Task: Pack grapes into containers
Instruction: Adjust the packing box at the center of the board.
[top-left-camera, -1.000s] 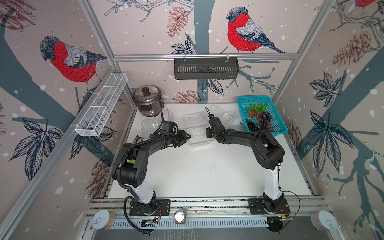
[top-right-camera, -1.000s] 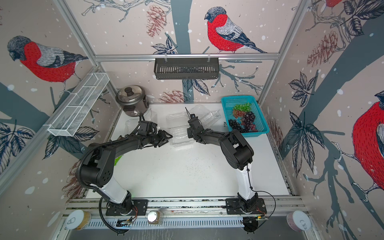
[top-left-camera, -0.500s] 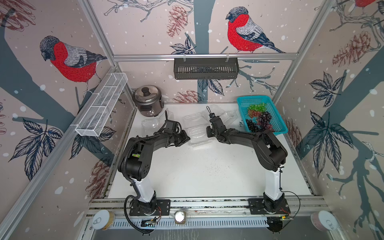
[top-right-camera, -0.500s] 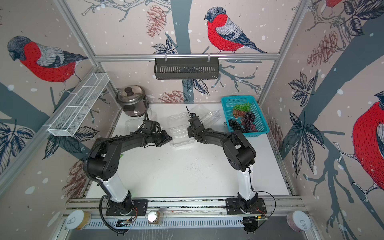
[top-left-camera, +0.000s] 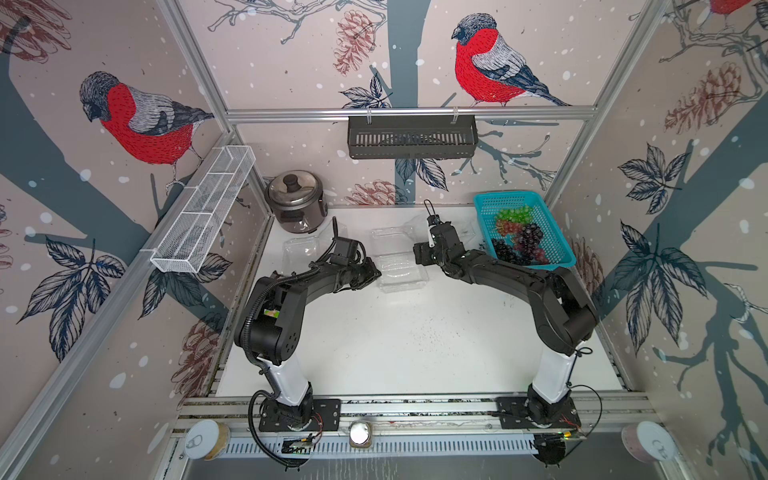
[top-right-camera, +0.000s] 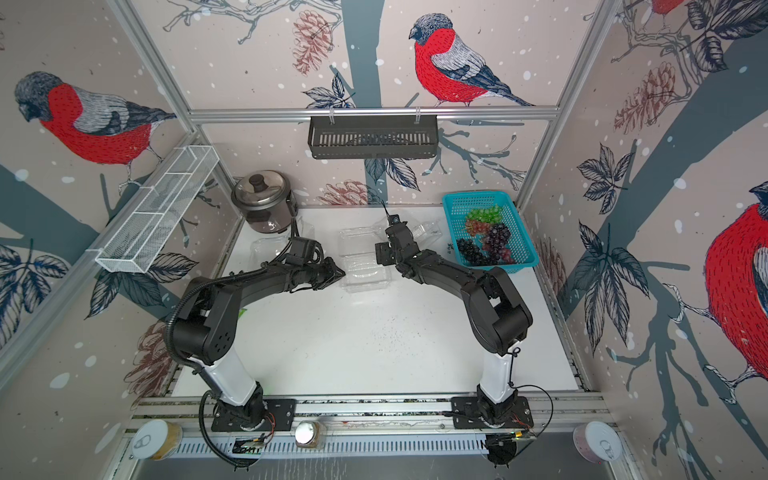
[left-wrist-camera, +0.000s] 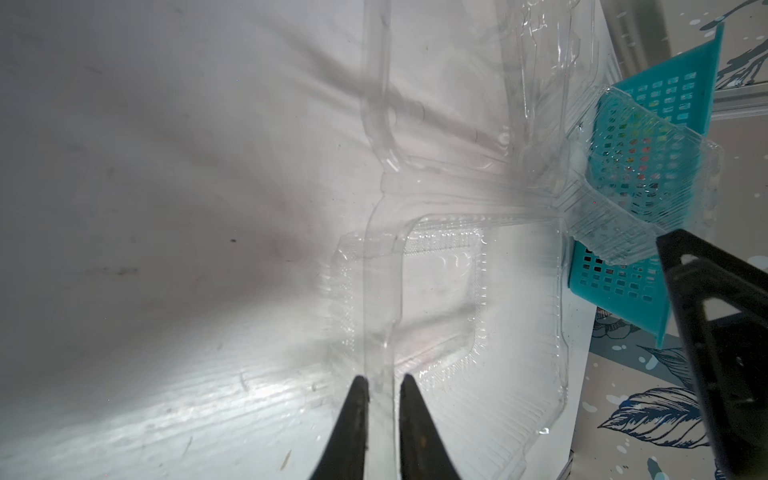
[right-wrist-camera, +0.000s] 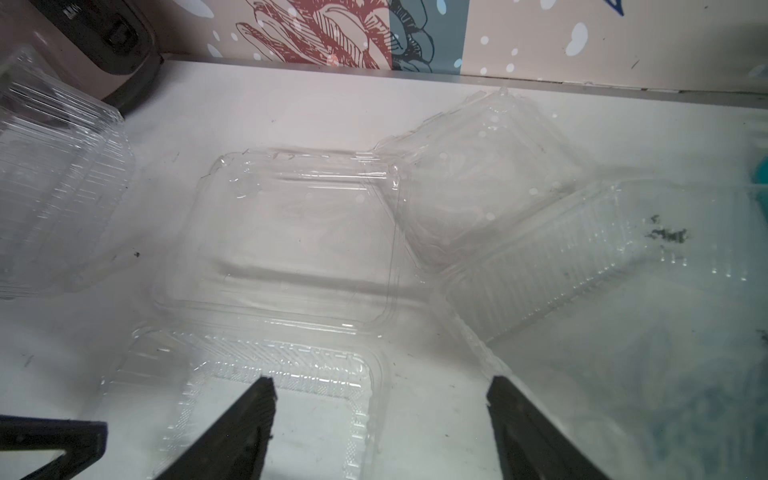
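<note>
Two changes are happening together in this last second. My right gripper, nearly closed at the middle box a second ago, is now standing with its jaws wide apart and holding nothing. My left gripper, half open then, is now pinching together on the thin clear rim of the same box, on its 9 o'clock side. So the hold is passing from right to left. I am judging that this is freeing my right arm to go for the fruit, while the left is keeping the box steady with its lid lying open toward 12 o'clock.

In the left wrist view the rim is running straight between my two fingers with only a narrow gap, so the grip is on plastic alone. In the right wrist view the open fingertips are hanging over the tray half of the box. Whether one is brushing the plastic, I cannot tell.

All the grapes are lying in the turquoise basket at 2 o'clock of the table, green ones at the back, red and dark ones nearer. No box is holding fruit yet. The cooker-side box is waiting at 10 o'clock, just beside the rice cooker. The basket-side box is lying near the basket, partly behind my right wrist.
</note>
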